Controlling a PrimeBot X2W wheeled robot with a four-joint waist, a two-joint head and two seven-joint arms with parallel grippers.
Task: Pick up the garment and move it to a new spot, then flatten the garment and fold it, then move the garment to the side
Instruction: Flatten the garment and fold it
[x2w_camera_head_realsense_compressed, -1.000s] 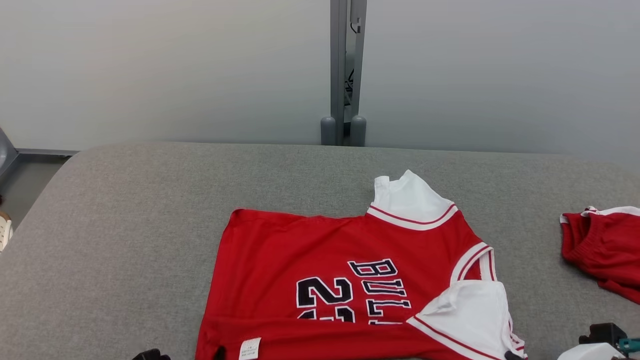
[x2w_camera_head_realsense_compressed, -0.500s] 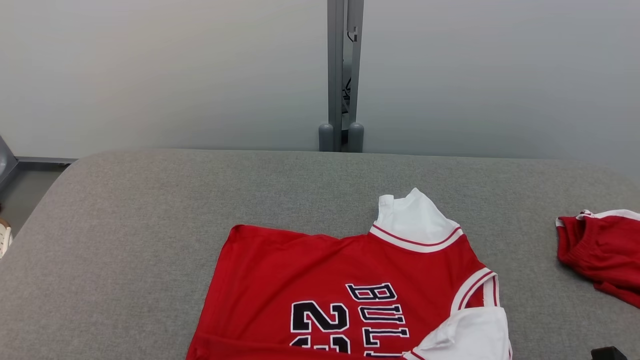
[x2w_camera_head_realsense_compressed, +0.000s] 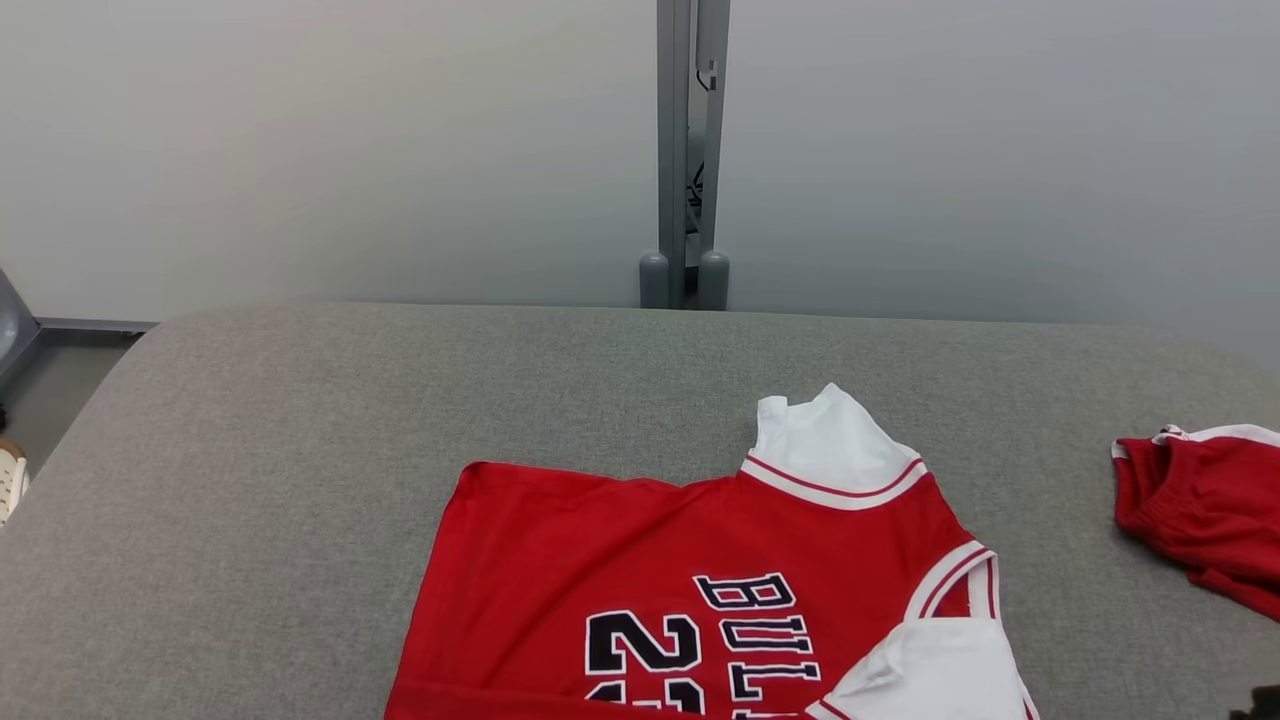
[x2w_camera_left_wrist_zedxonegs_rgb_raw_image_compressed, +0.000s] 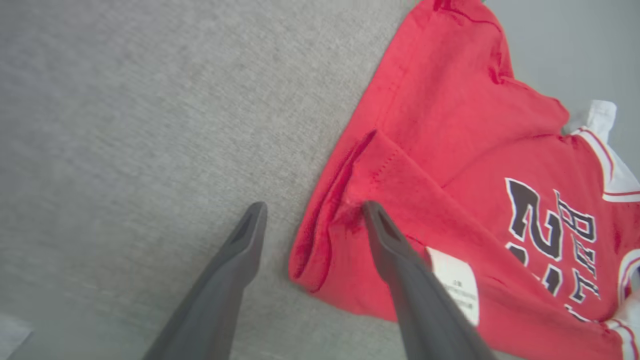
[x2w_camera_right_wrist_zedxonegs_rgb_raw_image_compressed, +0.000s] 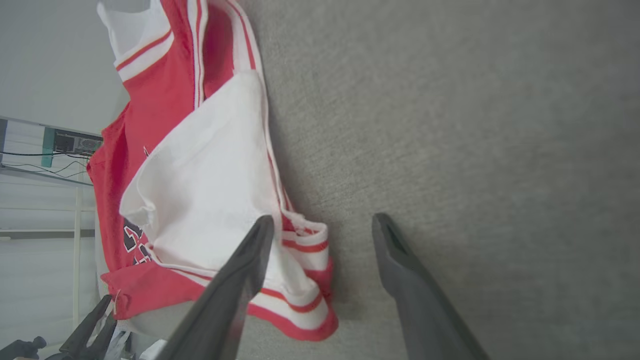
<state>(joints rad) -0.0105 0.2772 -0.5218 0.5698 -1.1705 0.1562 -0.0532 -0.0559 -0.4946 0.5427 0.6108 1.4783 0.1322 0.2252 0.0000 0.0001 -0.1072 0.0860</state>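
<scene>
The garment (x2w_camera_head_realsense_compressed: 700, 560), a red jersey with black lettering and white sleeves, lies spread on the grey table (x2w_camera_head_realsense_compressed: 300, 450), its lower part cut off by the picture's edge. In the left wrist view my left gripper (x2w_camera_left_wrist_zedxonegs_rgb_raw_image_compressed: 315, 210) is open, low over the jersey's (x2w_camera_left_wrist_zedxonegs_rgb_raw_image_compressed: 450, 150) folded hem corner; the cloth's edge lies between the fingers and nothing is gripped. My right gripper (x2w_camera_right_wrist_zedxonegs_rgb_raw_image_compressed: 324, 221) also stands open, over the striped trim by the white sleeve (x2w_camera_right_wrist_zedxonegs_rgb_raw_image_compressed: 210, 175), holding nothing.
A second red garment (x2w_camera_head_realsense_compressed: 1210, 510) lies bunched at the table's right edge. A grey post (x2w_camera_head_realsense_compressed: 685, 150) stands behind the table against a pale wall. Bare grey cloth stretches to the left and behind the jersey.
The head camera has tilted up, so the jersey sits lower in the picture. Most of the dark gripper parts at the bottom edge a second ago have dropped out of it.
</scene>
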